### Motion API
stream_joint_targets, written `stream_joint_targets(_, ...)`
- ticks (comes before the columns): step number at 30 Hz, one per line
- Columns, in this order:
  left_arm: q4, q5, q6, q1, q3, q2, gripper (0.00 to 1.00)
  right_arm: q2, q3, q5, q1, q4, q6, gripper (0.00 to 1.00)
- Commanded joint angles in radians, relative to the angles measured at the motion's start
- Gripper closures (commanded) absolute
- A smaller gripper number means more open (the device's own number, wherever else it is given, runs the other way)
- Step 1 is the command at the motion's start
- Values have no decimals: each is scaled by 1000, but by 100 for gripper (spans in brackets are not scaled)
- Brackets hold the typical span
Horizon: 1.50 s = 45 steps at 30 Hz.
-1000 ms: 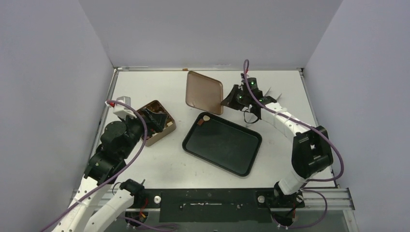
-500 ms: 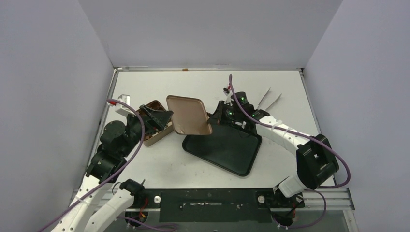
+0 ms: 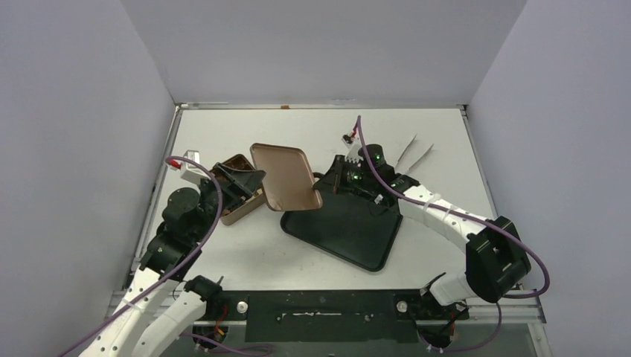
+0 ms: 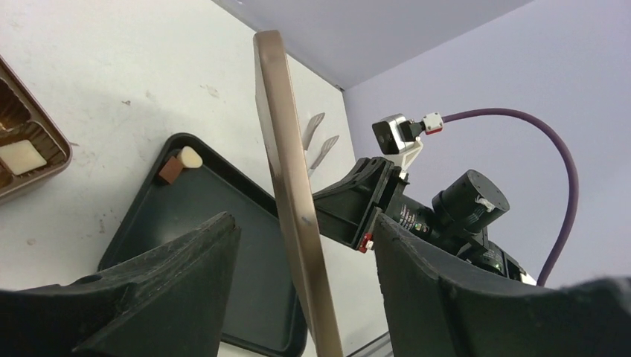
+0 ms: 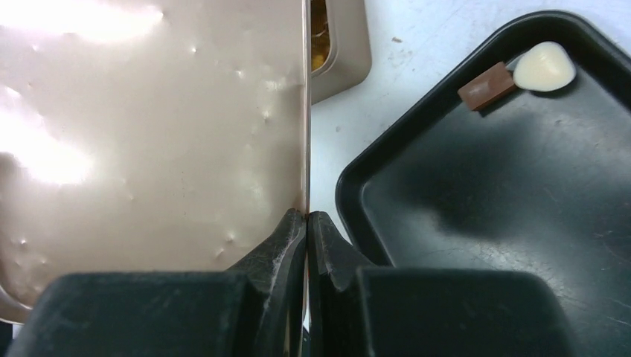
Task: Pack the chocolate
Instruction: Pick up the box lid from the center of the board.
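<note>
The flat brown lid (image 3: 286, 176) is held on edge above the table, with my right gripper (image 3: 331, 178) shut on its right rim (image 5: 307, 216). My left gripper (image 3: 249, 178) is open. Its fingers stand on either side of the lid's edge (image 4: 286, 171) with gaps on both sides. The gold-brown tin (image 3: 242, 208) sits under the left gripper, with a cream-white chocolate (image 4: 22, 157) in it. One brown chocolate (image 5: 487, 85) and one cream-white chocolate (image 5: 545, 67) lie together in the far corner of the black tray (image 3: 350, 230).
Two pale pointed strips (image 3: 415, 155) lie on the table behind the right arm. Grey walls close in the left, back and right sides. The tray's near corner points toward the arm bases.
The right arm has carried the lid from the back of the table leftward to the tin. The left gripper's fingers are still wide open around the lid's edge.
</note>
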Motion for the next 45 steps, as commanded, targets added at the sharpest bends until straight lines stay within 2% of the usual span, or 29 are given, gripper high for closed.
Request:
stream_joint_targets(1, 92, 44, -74, -3, -23, 7, 40, -54, -28, -28, 31, 139, 27, 100)
stream_joint_targets(4, 155, 34, -117, -3, -56, -20, 50, -51, -41, -44, 42, 159, 39, 100)
stream_joint_targets(5, 176, 34, -129, -3, -66, -28, 56, -52, -45, -43, 48, 159, 41, 100)
stream_joint_targets(6, 194, 35, -137, -3, -76, -33, 68, -53, -49, -41, 53, 160, 41, 100)
stream_joint_targets(7, 200, 35, -141, -3, -80, -33, 73, -55, -52, -40, 58, 160, 40, 100)
stream_joint_targets(13, 143, 27, -122, -3, -75, -29, 76, -37, -66, -32, 66, 187, 39, 100)
stream_joint_targets(17, 151, -24, -117, -3, -110, -80, 85, -14, -77, -26, 66, 186, 14, 100)
stream_joint_targets(20, 165, -44, -108, -3, -123, -93, 86, 11, -61, -19, 64, 162, -6, 95)
stream_joint_targets(26, 168, -86, -34, -3, -93, -65, 96, 52, -21, -4, 56, 133, -37, 84)
stream_joint_targets(30, 169, -144, 26, -3, -62, -49, 100, 56, -5, -4, 33, 108, -41, 75)
stream_joint_targets(35, 167, -226, 130, -3, -20, -32, 100, 24, -7, -12, -12, 86, -44, 58)
stream_joint_targets(37, 172, -262, 181, -3, -4, -20, 100, 7, -12, -23, -27, 77, -46, 49)
stream_joint_targets(42, 170, -347, 410, -3, 70, 31, 100, -64, -25, -23, -30, 50, -55, 26)
stream_joint_targets(45, 201, -392, 579, -3, 85, 59, 100, -113, -32, -9, -30, 31, -63, 18)
